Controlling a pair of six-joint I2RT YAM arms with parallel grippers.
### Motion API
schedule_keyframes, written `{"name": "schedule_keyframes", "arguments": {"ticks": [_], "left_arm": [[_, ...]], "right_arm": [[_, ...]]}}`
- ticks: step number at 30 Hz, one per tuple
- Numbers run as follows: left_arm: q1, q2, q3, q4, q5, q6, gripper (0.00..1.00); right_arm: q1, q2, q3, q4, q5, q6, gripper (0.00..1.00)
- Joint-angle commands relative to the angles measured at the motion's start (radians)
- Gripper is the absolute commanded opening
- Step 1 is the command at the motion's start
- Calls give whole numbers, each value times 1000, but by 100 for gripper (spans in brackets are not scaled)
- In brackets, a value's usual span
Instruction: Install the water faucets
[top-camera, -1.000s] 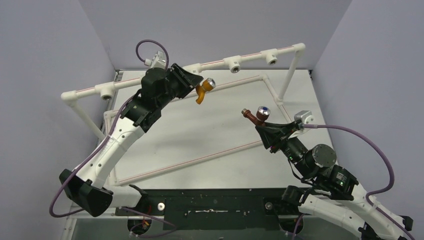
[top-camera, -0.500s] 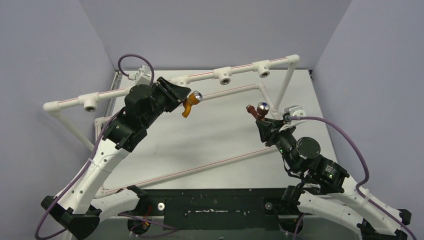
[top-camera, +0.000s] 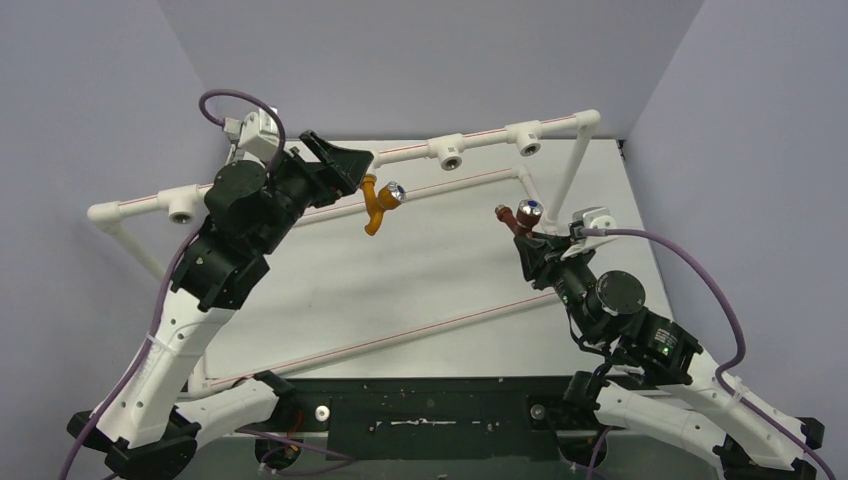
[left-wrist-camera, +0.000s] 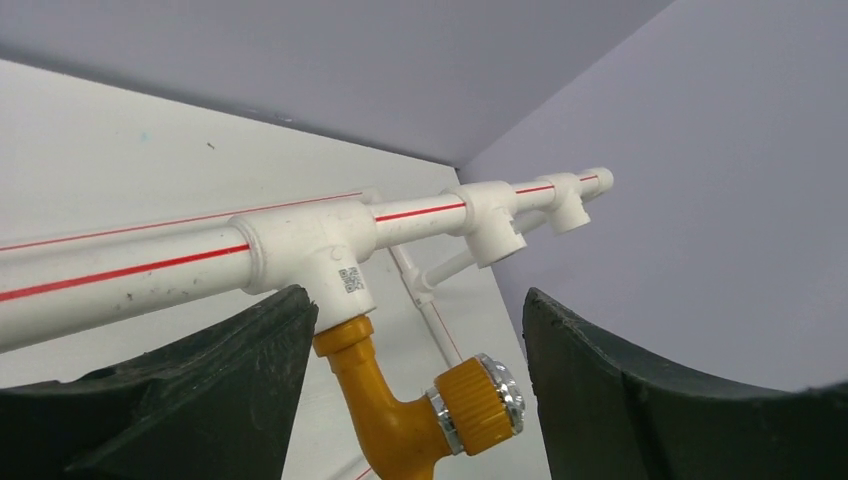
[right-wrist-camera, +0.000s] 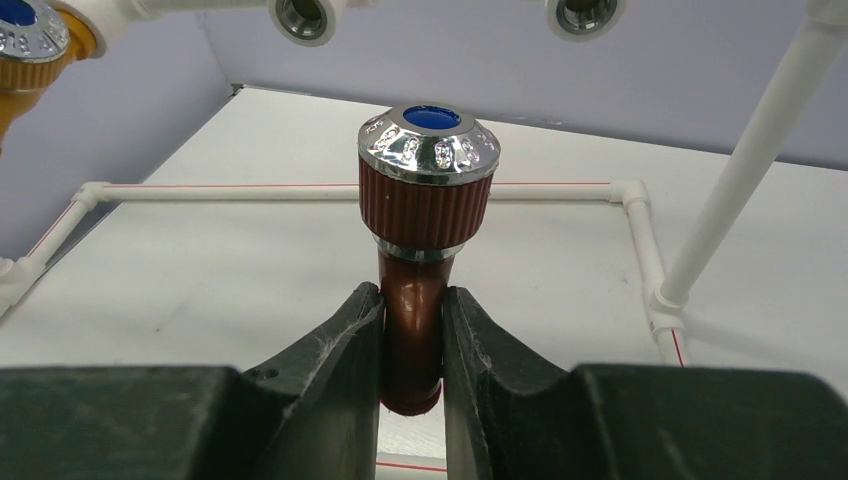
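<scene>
Orange-yellow faucet (left-wrist-camera: 392, 405): inlet seated in T-socket (left-wrist-camera: 312, 250) of white pipe rail (top-camera: 488, 134), along far edge of desk (top-camera: 420, 275), left of centre. Body hangs below socket, silver knob toward right. Left gripper (left-wrist-camera: 415, 310): fingers spread wide, one on each side of faucet; near finger just beside inlet collar, contact unclear. Two more sockets (top-camera: 452, 152) further right on rail. Dark red-brown faucet (right-wrist-camera: 428, 190): held aloft near right edge, far half, apart from rail, knob up. Right gripper (right-wrist-camera: 412, 300): fingers clamped on its stem below knob.
</scene>
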Motion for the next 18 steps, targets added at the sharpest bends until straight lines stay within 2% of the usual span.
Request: {"name": "schedule_keyframes", "arguments": {"ticks": [1, 8, 14, 18], "left_arm": [[3, -24, 132, -30, 23, 149, 74], [3, -3, 202, -27, -24, 344, 74], [4, 76, 242, -9, -187, 511, 76], [30, 148, 251, 34, -247, 564, 77]], "right_arm": [[-1, 4, 57, 41, 26, -23, 0], [-1, 14, 67, 83, 40, -65, 0], [-3, 35, 97, 95, 59, -106, 0], [-2, 45, 102, 103, 61, -121, 0]]}}
